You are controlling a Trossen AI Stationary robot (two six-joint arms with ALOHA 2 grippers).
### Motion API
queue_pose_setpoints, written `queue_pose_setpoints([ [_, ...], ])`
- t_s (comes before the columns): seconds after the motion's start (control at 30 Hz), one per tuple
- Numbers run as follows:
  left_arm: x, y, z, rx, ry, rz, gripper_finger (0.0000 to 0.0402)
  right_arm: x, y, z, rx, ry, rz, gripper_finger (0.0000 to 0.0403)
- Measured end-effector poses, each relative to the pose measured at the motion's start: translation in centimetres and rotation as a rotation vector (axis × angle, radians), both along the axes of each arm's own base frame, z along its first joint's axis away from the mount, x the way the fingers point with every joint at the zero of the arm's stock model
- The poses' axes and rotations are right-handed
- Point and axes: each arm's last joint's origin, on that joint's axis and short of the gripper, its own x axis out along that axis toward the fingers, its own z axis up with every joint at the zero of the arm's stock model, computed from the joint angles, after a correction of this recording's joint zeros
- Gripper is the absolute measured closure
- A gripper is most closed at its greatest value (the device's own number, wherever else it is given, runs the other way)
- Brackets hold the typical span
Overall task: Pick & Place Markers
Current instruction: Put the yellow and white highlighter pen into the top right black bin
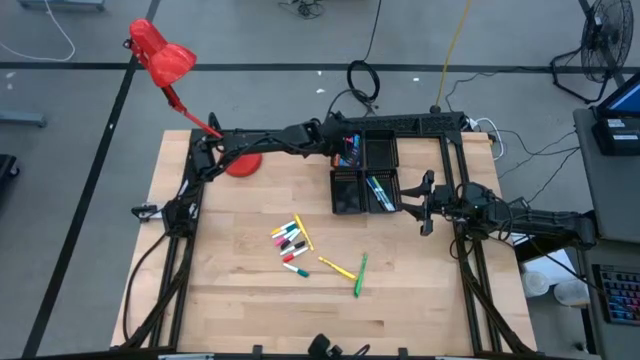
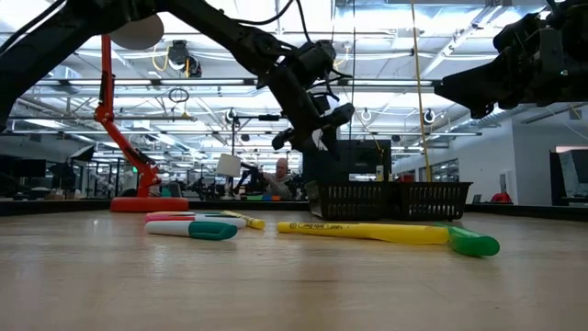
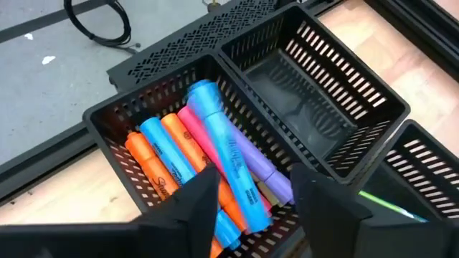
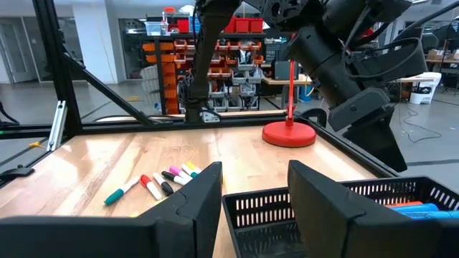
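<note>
A black four-compartment tray [image 1: 381,152] stands at the table's far middle. My left gripper [image 3: 254,197] hovers open over its far-left compartment, which holds orange, blue, pink and purple markers [image 3: 215,154]. The top blue marker's near end lies just below the gap between the fingers. Teal markers [image 1: 378,190] lie in the near-right compartment. Loose markers [image 1: 290,240] lie in a cluster on the table's middle, with a yellow one [image 1: 338,267] and a green one [image 1: 359,274] beside them. My right gripper [image 4: 254,193] waits open at the tray's right side, fingers level and pointing left.
A red desk lamp [image 1: 160,55] stands with its round base [image 1: 243,163] on the table left of the tray, under the left arm. The tray's far-right compartment [image 3: 308,86] holds nothing. Bare wood lies near and left of the loose markers.
</note>
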Motion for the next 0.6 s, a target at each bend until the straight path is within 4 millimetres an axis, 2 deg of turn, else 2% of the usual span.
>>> queue_pose_setpoints([
  [0.1,0.0,0.1,0.0,0.006,0.002,-0.009,0.0190,0.0,0.0,0.0,0.000,0.000,0.000,0.0257],
  [0.17,-0.3,0.1,0.6,0.018,0.016,-0.088,0.0174,0.0,0.0,0.0,0.000,0.000,0.000,0.0257],
  [0.3,-1.7,-1.0,3.3,0.023,0.057,-0.292,0.0156,0.0,0.0,0.0,0.000,0.000,0.000,0.0257],
  [0.47,-5.0,-5.2,5.2,-0.125,0.315,-0.382,0.0151,0.0,0.0,0.0,0.000,-0.001,0.000,0.0257],
  [0.6,-7.7,-9.4,7.0,-0.211,0.520,-0.340,0.0151,0.0,0.0,0.0,0.000,0.000,0.000,0.0257],
])
